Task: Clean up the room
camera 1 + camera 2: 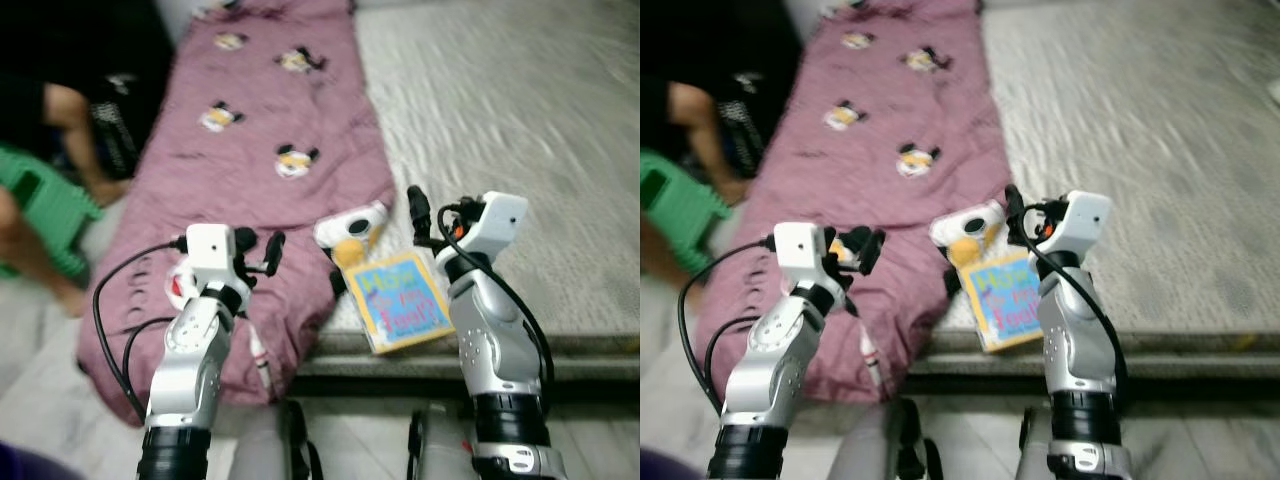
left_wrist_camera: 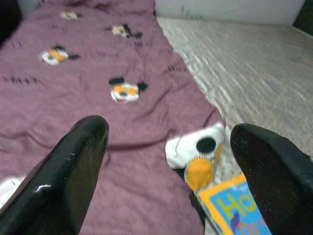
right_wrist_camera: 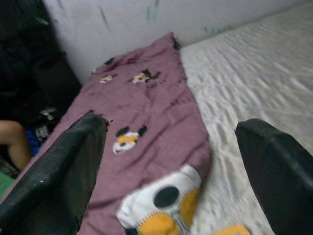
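A yellow and blue picture book (image 1: 402, 300) lies at the bed's near edge on the pale mattress (image 1: 500, 100). Just behind it is a large white print with black and yellow patches, at the edge of a mauve blanket (image 1: 260, 120) printed with cartoon mouse heads. My left gripper (image 1: 258, 250) hovers open over the blanket, left of the large print, holding nothing. To the right of the large print, above the book's far corner, my right gripper (image 1: 418, 212) is open and holds nothing. The large print and book (image 2: 230, 205) lie ahead of the left fingers.
A person's bare legs (image 1: 70, 115) and a green plastic stool (image 1: 45, 205) are at the left beside the bed. A white striped print shows on the hanging blanket edge. A small red and white part of the blanket's print shows under my left arm.
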Available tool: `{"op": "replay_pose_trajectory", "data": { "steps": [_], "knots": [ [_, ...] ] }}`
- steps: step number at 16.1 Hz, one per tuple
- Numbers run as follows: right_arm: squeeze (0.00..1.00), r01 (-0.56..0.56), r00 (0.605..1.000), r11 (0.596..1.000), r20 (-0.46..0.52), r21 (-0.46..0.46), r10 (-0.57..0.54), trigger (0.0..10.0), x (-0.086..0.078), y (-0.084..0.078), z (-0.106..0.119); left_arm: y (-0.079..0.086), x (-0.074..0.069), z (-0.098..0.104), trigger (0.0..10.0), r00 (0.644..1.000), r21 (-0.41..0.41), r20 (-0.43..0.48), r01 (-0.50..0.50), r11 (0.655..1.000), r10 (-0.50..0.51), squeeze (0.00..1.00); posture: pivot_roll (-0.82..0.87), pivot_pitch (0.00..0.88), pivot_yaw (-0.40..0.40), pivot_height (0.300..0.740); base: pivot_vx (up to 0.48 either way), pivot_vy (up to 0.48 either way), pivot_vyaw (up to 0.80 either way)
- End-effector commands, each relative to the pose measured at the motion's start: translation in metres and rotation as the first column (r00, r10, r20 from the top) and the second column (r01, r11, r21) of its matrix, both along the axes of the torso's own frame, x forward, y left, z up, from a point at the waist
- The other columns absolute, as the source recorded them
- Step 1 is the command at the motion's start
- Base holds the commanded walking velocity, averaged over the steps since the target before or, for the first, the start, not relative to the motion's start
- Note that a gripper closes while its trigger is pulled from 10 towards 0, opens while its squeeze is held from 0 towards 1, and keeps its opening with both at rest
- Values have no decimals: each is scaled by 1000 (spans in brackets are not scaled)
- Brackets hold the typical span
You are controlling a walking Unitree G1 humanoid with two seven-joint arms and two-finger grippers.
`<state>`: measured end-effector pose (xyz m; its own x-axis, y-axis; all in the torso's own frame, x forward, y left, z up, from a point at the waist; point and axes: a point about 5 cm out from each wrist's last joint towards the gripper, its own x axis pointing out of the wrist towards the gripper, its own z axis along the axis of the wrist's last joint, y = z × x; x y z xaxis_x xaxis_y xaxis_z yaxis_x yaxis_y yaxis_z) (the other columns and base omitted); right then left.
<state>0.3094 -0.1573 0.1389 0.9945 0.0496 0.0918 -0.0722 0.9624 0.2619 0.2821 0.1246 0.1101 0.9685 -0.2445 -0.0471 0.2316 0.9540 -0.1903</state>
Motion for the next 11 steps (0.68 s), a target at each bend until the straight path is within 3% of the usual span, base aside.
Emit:
{"op": "replay_pose_trajectory", "data": {
  "steps": [1,5,11],
  "knots": [
    [0,13,1000,1000,-11,4,-13,10000,-2,-1,-4,3,-2,-1,10000,1000,19,-11,-19,1000,19,0,-60,0,156,740,0,0,0],
    [0,34,999,999,-26,-12,-34,10000,-4,-5,-7,2,3,2,10000,999,12,-13,-32,999,32,0,-65,0,145,740,0,0,0],
    [0,70,996,997,-57,-27,-71,10000,-4,-12,-10,-20,9,5,10000,999,33,12,48,998,-48,0,-77,0,114,740,0,0,0]
  ]
}}
